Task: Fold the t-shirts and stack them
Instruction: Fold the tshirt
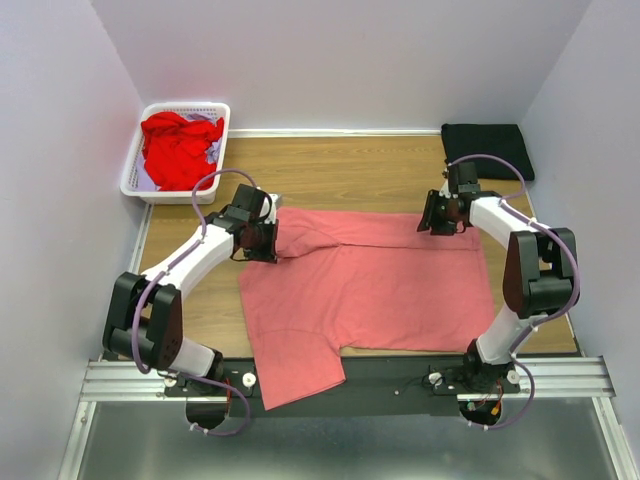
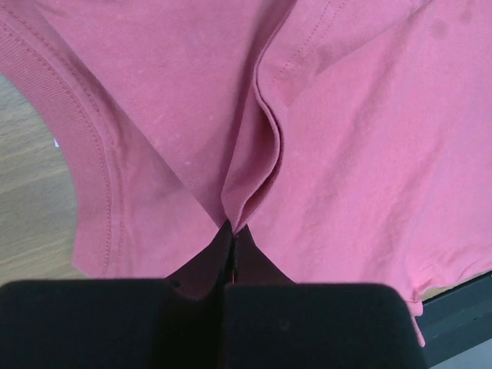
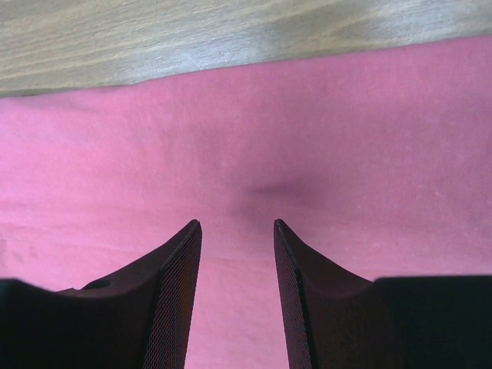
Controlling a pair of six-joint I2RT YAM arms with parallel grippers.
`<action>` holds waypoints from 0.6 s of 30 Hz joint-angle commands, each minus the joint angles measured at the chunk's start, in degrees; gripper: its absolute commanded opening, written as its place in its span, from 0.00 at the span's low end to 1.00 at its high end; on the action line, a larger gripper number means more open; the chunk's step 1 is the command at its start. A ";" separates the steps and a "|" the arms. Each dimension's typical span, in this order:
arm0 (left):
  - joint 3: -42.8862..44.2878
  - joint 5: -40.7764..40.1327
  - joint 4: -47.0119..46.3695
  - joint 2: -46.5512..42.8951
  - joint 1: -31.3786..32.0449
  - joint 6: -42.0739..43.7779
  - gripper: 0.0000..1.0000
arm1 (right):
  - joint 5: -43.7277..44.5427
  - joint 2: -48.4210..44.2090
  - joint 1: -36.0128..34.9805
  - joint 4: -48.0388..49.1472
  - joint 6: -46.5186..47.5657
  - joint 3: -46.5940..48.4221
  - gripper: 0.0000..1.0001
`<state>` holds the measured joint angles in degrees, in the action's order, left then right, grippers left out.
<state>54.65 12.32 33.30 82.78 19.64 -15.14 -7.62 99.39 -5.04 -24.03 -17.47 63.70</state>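
A salmon-pink t-shirt (image 1: pixel 380 290) lies spread over the middle of the wooden table, one sleeve hanging over the near edge. My left gripper (image 1: pixel 268 241) is shut on a raised fold of this shirt (image 2: pixel 369 154) beside the ribbed collar (image 2: pixel 73 115); the cloth pinches into the fingertips of the left gripper (image 2: pixel 232 231). My right gripper (image 1: pixel 437 222) hovers over the shirt's far right edge. In the right wrist view the right gripper (image 3: pixel 237 224) stands open with flat pink cloth (image 3: pixel 231 131) below and nothing between the fingers. A red t-shirt (image 1: pixel 180 148) is crumpled in a basket. A black t-shirt (image 1: pixel 487 150) lies folded at the back right.
The white lattice basket (image 1: pixel 135 175) stands at the back left corner. Walls close in the table on the left, back and right. Bare wood (image 1: pixel 340 170) shows beyond the pink shirt, and a metal rail (image 1: pixel 560 375) runs along the near edge.
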 commanded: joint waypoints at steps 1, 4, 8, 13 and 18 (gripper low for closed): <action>0.98 -2.21 2.64 -2.54 0.31 -0.95 0.00 | 2.24 0.36 -0.24 1.27 1.04 -0.15 0.50; 1.33 -3.43 3.52 -3.06 0.31 -0.33 0.00 | 4.36 0.80 -0.24 1.27 0.95 -0.33 0.50; 0.98 -3.36 4.32 -3.68 0.31 -0.33 0.00 | 5.42 1.76 -0.32 1.27 0.95 -0.25 0.50; 0.63 -2.56 4.49 -4.56 0.22 -0.86 0.00 | 5.68 2.64 -0.32 1.36 0.78 -0.07 0.50; -0.68 -1.95 3.35 -4.21 0.23 -0.95 0.00 | 5.86 4.14 -0.24 1.53 0.69 -0.07 0.50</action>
<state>54.65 10.11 36.18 79.42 19.64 -15.70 -3.66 101.84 -5.04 -23.55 -17.04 63.68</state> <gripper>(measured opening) 0.009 0.499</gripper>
